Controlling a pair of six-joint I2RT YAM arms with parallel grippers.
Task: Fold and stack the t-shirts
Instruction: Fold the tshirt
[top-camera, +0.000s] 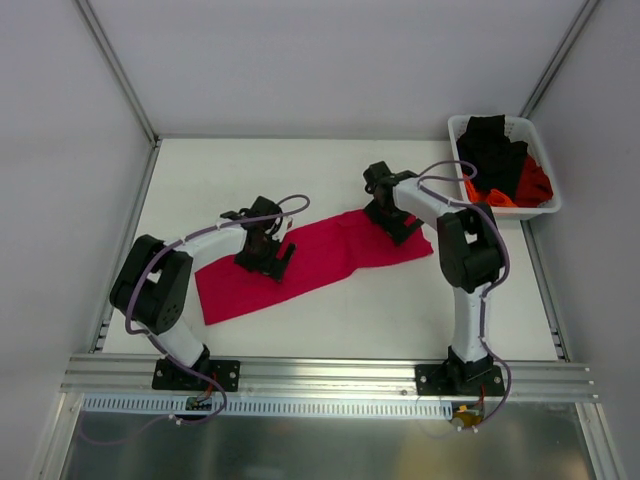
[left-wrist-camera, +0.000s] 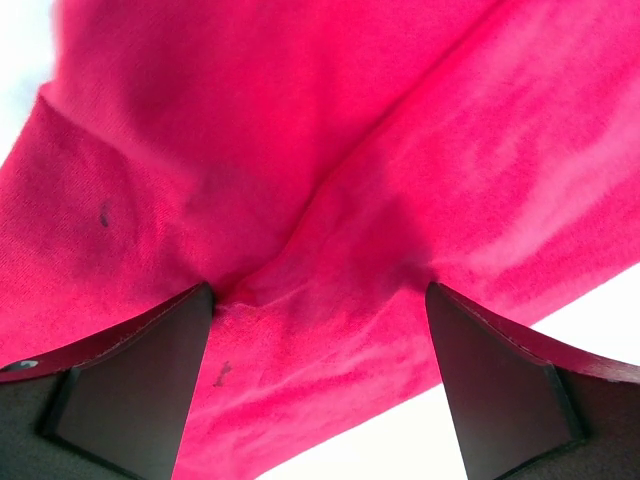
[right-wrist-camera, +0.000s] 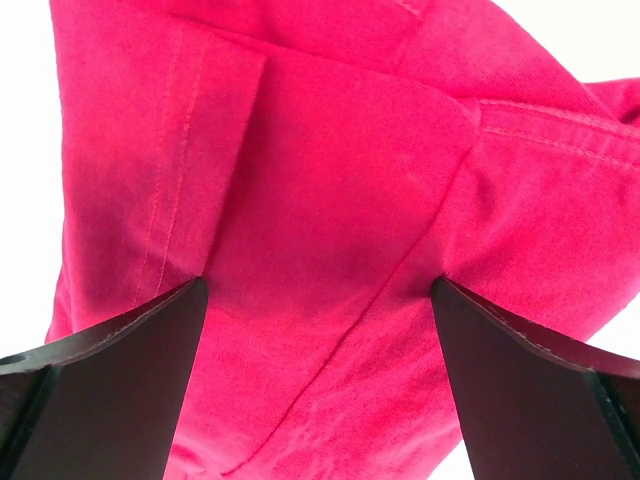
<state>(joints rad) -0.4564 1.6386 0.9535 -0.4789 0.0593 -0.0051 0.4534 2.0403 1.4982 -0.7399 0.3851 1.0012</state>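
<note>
Fingers of left gripper (left-wrist-camera: 318, 300) and right gripper (right-wrist-camera: 318, 295) spread wide, tips down on crimson-pink t-shirt (top-camera: 330, 255), clamping nothing. Shirt lies left of white basket (top-camera: 546, 150). Black t-shirt (top-camera: 490, 150) and orange-red t-shirt (top-camera: 536, 186) heaped inside basket, outlines unclear.

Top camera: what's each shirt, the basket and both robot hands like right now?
pink shirt: folded long, lying flat.
basket: holds unfolded shirts.
black shirt: crumpled in basket.
orange-red shirt: crumpled in basket.
left hand: open, on pink shirt.
right hand: open, on pink shirt.
</note>
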